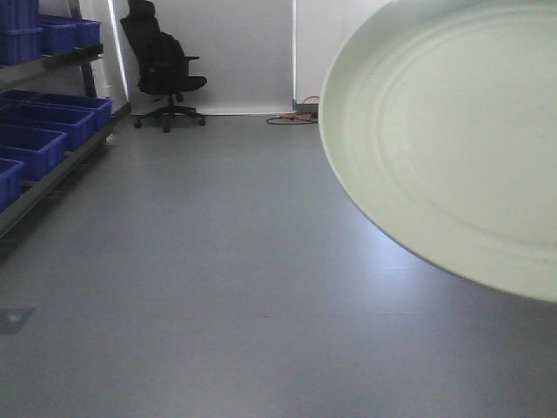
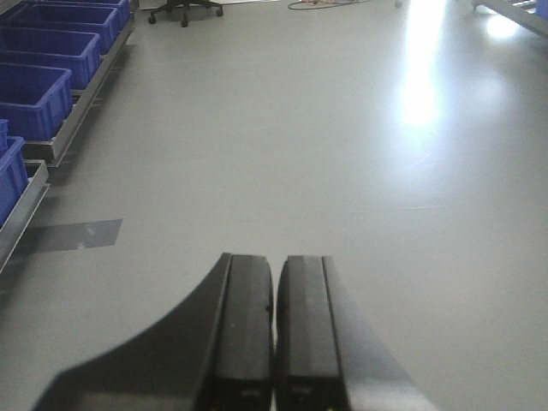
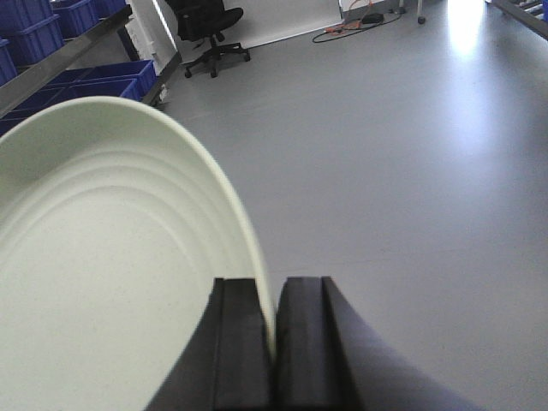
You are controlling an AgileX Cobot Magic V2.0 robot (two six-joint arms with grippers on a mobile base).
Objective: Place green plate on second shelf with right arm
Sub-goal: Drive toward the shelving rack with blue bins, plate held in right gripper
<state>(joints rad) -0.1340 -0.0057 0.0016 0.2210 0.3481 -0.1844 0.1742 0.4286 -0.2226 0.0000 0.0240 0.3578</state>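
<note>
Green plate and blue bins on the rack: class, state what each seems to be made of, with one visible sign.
The green plate is probably melamine or another plastic, possibly ceramic: matte pale surface, soft moulded concentric rings, thin rim, no sharp glare. The blue bins are likely moulded plastic: uniform saturated colour, thick rims, slight sheen.

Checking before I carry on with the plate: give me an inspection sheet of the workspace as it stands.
Surface: grey floor, bare, with a bright glare patch.
Job's things: green plate on edge, rim pinched by the right pincer; not on any shelf.
Clutter: nothing seen; only a dark tape patch on the floor.
Pincers: right shut on the plate rim; left pincer shut, empty.
Cables: cable lying on the floor by the far wall.
Surroundings: black office chair at the back; blue bins on a rack to the left.
</note>
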